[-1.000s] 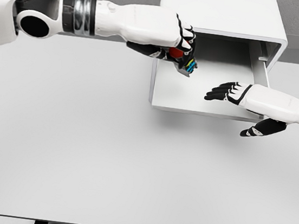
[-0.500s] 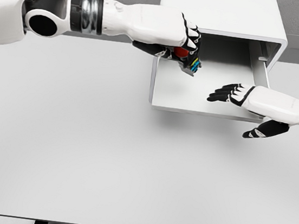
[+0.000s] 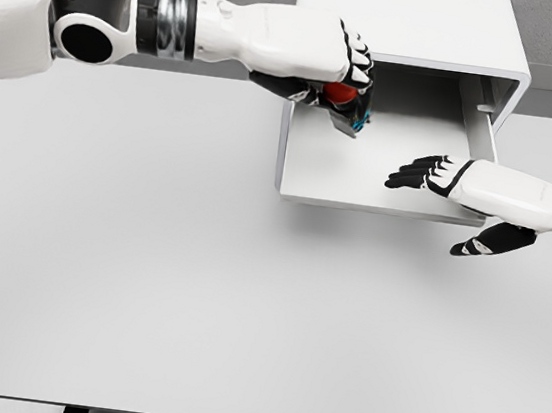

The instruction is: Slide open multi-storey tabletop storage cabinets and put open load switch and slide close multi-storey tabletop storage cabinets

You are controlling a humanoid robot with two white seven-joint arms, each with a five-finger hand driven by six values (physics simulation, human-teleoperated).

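Note:
A white storage cabinet stands at the back of the table, its bottom drawer pulled out towards me. My left hand reaches in from the left and is shut on the load switch, a small dark block with a red knob and coloured terminals. It hangs over the drawer's back left corner. Over the drawer's front right part hovers my right hand, open with fingers stretched flat and thumb below the drawer's front edge, holding nothing.
The cabinet's open cavity shows behind the drawer. The white table spreads wide in front and to the left. Its front edge runs along the bottom of the view.
My left hand has carried the load switch a little to the right and farther back over the drawer. The right hand has drifted slightly right and down.

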